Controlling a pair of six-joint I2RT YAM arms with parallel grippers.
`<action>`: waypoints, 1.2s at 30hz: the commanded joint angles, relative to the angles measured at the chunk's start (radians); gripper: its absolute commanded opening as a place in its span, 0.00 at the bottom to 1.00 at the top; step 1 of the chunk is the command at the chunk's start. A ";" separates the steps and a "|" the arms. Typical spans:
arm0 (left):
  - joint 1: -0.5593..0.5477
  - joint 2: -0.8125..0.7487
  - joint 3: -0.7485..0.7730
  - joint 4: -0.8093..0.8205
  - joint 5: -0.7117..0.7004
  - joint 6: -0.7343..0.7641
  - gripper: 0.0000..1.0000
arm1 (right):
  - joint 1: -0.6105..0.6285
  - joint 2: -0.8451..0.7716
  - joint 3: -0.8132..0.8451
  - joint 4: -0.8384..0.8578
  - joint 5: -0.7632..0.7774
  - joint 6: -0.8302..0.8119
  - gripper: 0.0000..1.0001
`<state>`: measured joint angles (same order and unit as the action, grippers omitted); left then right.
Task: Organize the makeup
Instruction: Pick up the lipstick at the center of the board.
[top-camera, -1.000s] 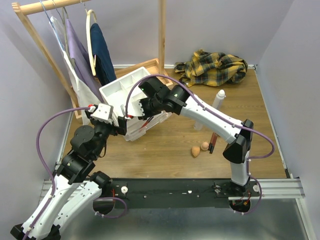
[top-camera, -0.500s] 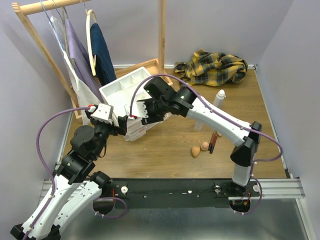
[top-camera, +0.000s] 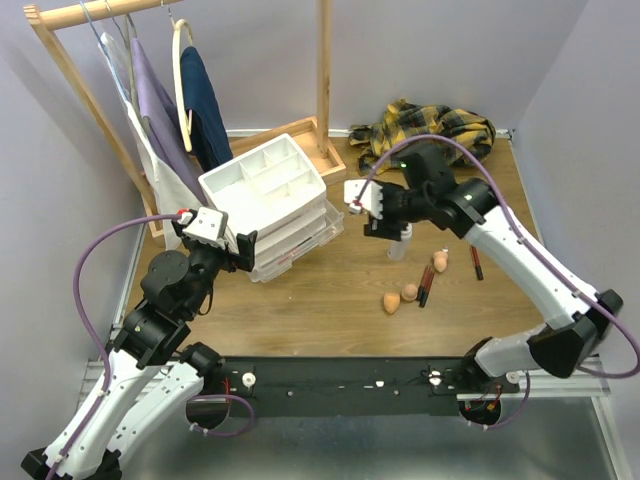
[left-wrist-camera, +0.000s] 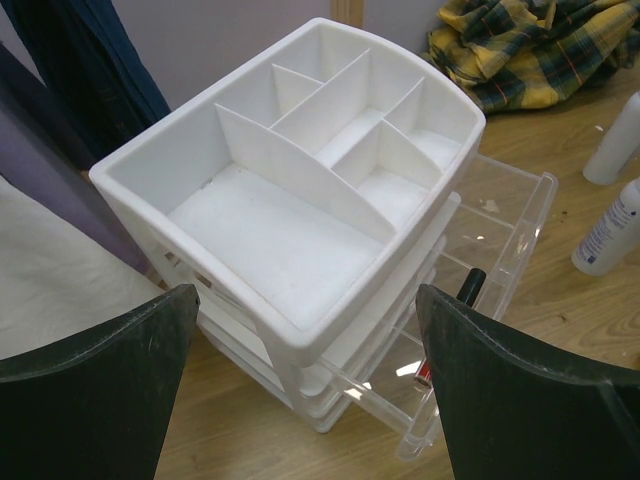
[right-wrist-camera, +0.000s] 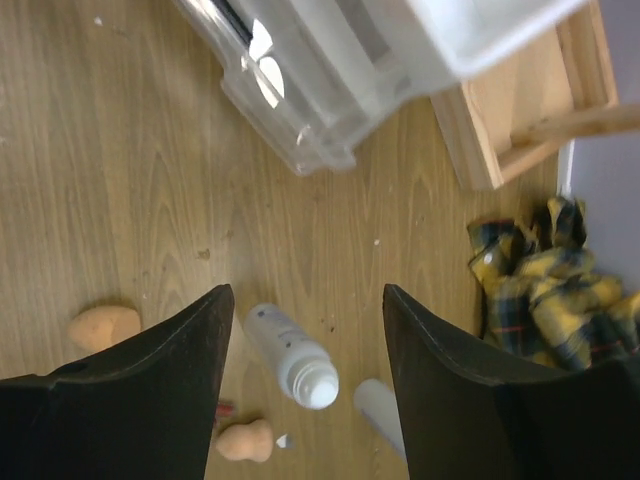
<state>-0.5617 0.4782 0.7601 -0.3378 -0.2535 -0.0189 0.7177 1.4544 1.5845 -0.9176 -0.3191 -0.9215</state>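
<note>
Right gripper (right-wrist-camera: 305, 300), spread and empty, hangs over a bottle (right-wrist-camera: 290, 358) at mid-table, apparently lined up to grasp it. Sponges (top-camera: 410, 292) and sticks (top-camera: 425, 285) lie toward the right edge; left gripper (left-wrist-camera: 305, 295), open, faces the far-left drawers (left-wrist-camera: 200, 102).

White bottles (right-wrist-camera: 285, 350), peach sponges (top-camera: 391, 303), dark-red sticks (top-camera: 425, 285) lie scattered, close together.

Your top camera is looking down from above and behind the arm bases, taking in the whole wooden table (top-camera: 340, 285). Your left wrist camera is hovering close over the white plastic drawer unit (left-wrist-camera: 300, 200), facing the yellow plaid cloth (left-wrist-camera: 520, 50) at one o'clock. Your right wrist camera is pointing down at a slant, sharing that unit at twelve o'clock, the cloth at four, and a white capped bottle (right-wrist-camera: 290, 355).
</note>
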 joint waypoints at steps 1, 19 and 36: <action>0.011 0.002 -0.005 0.020 0.025 -0.004 0.99 | -0.133 -0.149 -0.193 0.078 -0.127 -0.020 0.72; 0.013 -0.004 -0.005 0.020 0.053 -0.007 0.99 | -0.477 -0.216 -0.498 0.057 -0.250 -0.076 0.73; 0.013 -0.012 -0.005 0.022 0.054 -0.009 0.99 | -0.475 -0.175 -0.598 0.037 -0.189 -0.171 0.70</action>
<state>-0.5552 0.4801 0.7601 -0.3378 -0.2161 -0.0235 0.2466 1.2633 1.0302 -0.8642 -0.5331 -1.0710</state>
